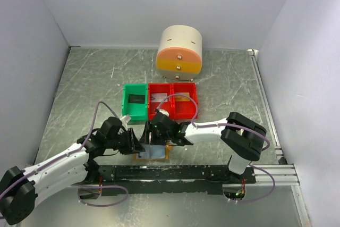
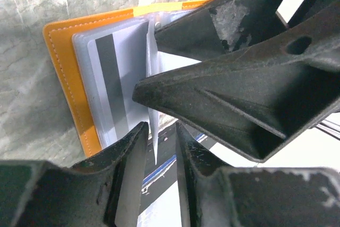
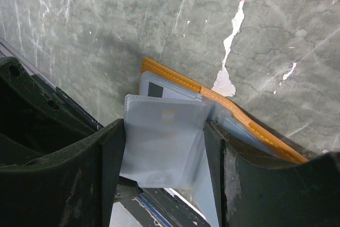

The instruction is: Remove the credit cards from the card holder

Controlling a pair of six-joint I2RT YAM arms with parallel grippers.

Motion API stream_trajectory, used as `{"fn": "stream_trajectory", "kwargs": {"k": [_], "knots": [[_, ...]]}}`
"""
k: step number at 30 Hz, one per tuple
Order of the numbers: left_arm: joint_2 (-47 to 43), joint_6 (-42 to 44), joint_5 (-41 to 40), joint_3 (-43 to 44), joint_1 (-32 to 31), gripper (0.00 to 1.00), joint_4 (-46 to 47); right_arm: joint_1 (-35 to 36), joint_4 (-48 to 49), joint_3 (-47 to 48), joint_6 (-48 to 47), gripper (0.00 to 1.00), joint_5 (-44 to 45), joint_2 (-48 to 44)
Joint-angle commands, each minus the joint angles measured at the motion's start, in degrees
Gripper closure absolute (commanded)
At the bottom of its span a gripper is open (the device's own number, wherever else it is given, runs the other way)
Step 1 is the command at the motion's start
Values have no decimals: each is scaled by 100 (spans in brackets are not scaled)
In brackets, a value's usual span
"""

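Note:
The card holder point(image 1: 154, 154) lies open near the table's front edge, orange outside point(image 2: 64, 67) with pale blue pocket leaves. A grey credit card with a dark stripe point(image 2: 114, 89) sits in the flat leaf, also seen as the grey card point(image 3: 155, 90). My right gripper point(image 3: 163, 131) holds one pocket leaf point(image 3: 162, 142) upright across its width; a card with faint orange marks shows through it. My left gripper point(image 2: 160, 130) stands narrowly apart around that leaf's thin edge point(image 2: 153, 131), with a gap on each side. Both grippers, left point(image 1: 139, 144) and right point(image 1: 158, 131), meet over the holder.
A green bin point(image 1: 135, 101) and a red two-part bin point(image 1: 172, 99) stand behind the holder. A round cream and orange drawer unit point(image 1: 179, 50) is at the back. The black base rail point(image 1: 186, 173) runs just in front of the holder. Walls close the sides.

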Motion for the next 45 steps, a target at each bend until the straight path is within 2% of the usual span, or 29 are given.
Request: {"fn": "stream_trajectory", "kwargs": {"k": [1,4,7,12,18,23,30,39,45], "knots": [[113,109,99,20,26,65,590,12,-755,-208,-150,39,-68,369],[232,106,114,56,26,80,814,-7,-725,-204,-145,38,-129,275],[370,407,-224,418,29,92,153,-72,-747,-180,-200,32,-211,69],[455,665,-591,729,26,93,-366,-306,-884,-176,-283,28,-236,-557],[459,673,-634,879,24,92,-368,-423,-2008,-170,-332,25,558,-1428],[594,750,-490,965,-15,81,-262,-489,-2242,-700,-48,25,868,-2125],[931,652,-501,1038,-350,51,51,-510,-2203,-1096,157,25,921,-2778],[1479,505,-839,1385,-1053,39,307,-514,-2277,-1013,57,25,864,-2865],[1805,373,-929,1515,-1432,35,602,-516,-2210,-1081,116,25,869,-3017]]}}
